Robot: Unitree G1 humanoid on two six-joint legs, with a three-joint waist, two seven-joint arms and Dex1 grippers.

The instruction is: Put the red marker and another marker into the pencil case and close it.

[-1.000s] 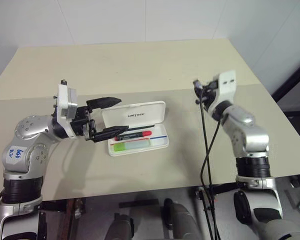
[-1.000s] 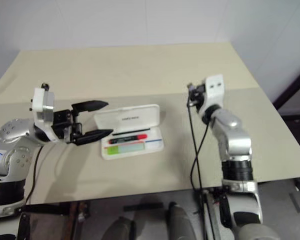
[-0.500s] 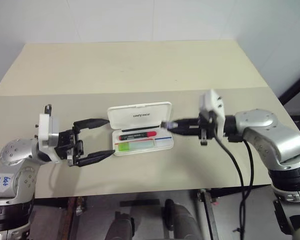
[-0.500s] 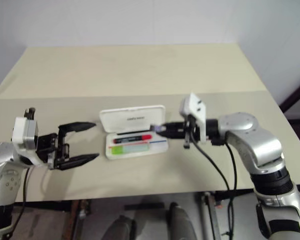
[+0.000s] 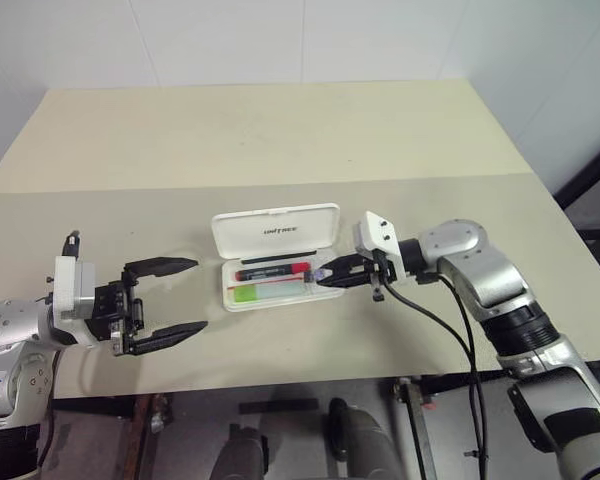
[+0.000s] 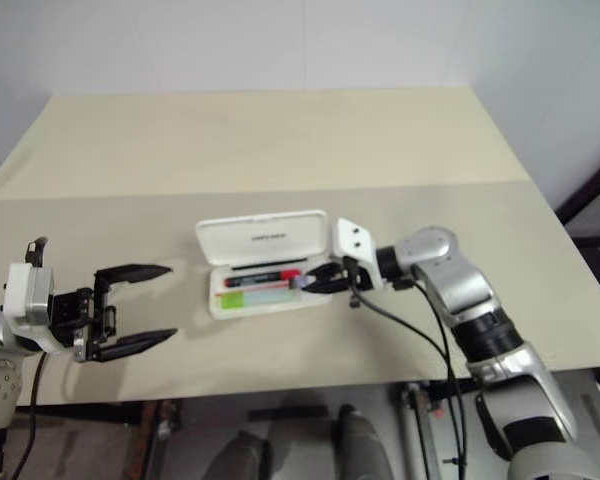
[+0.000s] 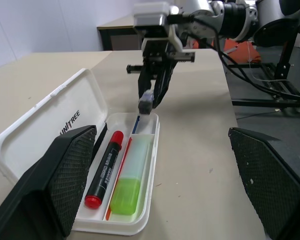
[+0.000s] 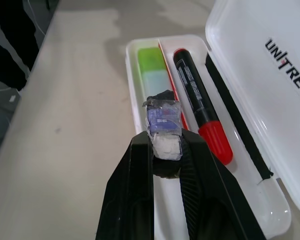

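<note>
Right hand (image 5: 325, 276) has swung down over the open pencil case (image 5: 276, 231).

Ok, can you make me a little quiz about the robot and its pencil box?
1. True or false: the pencil case is closed.
2. Which lies nearer the lid, the red marker or the green highlighter?
3. The right hand pinches: A) a small grey-blue object B) the red marker C) nothing.

Key: 1 false; 2 the red marker; 3 A.
</note>
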